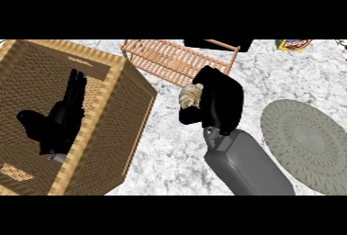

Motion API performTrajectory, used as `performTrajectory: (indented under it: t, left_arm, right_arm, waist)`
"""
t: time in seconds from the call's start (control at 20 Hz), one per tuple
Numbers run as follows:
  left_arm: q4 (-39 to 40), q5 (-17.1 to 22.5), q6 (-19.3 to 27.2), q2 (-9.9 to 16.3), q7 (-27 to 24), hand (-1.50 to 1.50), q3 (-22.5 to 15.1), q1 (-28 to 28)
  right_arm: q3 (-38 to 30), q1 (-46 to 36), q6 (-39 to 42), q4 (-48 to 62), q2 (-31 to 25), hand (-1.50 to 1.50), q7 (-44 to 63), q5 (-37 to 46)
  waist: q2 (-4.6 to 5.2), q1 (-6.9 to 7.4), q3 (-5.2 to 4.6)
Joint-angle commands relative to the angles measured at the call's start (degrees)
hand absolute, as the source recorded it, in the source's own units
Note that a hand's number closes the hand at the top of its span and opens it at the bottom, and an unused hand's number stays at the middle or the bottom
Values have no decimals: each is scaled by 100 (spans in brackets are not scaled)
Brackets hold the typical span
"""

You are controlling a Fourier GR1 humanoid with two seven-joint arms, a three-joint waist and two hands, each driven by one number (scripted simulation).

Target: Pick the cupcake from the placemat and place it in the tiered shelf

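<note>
The cupcake (190,94), pale and cream-topped, shows only at the left edge of my right hand (218,102), whose fingers are curled round it. The hand holds it above the marble counter, just in front of the wooden slatted tiered shelf (173,59) at the back. The round grey-green placemat (306,135) lies to the right with nothing on it. My left hand (62,114) shows at the left over a large wicker basket, fingers straight and pointing away.
A large woven wicker basket (129,114) fills the left side of the counter. A dark object (220,44) sits behind the shelf, and a small yellow and purple package (294,44) is at the back right.
</note>
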Motion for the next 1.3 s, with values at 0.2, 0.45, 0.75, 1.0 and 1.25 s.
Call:
performTrajectory:
  t: [0.2, 0.45, 0.75, 1.0, 1.25]
  left_arm:
    - [98, -75, -6, -13, -244, 0, -79, -4]
    - [96, -31, 38, 42, -184, 0, 4, -88]
    - [171, -68, 47, 5, -309, 0, -94, -52]
    - [210, 5, 14, 57, -464, 0, -6, 1]
    - [120, 170, -88, 161, -309, 0, 102, -118]
  right_arm:
    - [204, -1436, -185, 318, 45, 150, 2129, 627]
    - [-86, -1905, -298, 701, 44, 150, 2179, 813]
    - [-394, -2368, -554, 1342, 44, 150, 2183, 842]
    - [-579, -2497, -1079, 1857, 44, 150, 2183, 1032]
    - [-675, -2719, -1396, 2405, 44, 150, 2182, 1054]
  waist:
    - [-10, -20, -22]
    - [18, -119, -4]
    - [81, -103, 4]
    - [116, -138, 9]
    - [122, -78, 14]
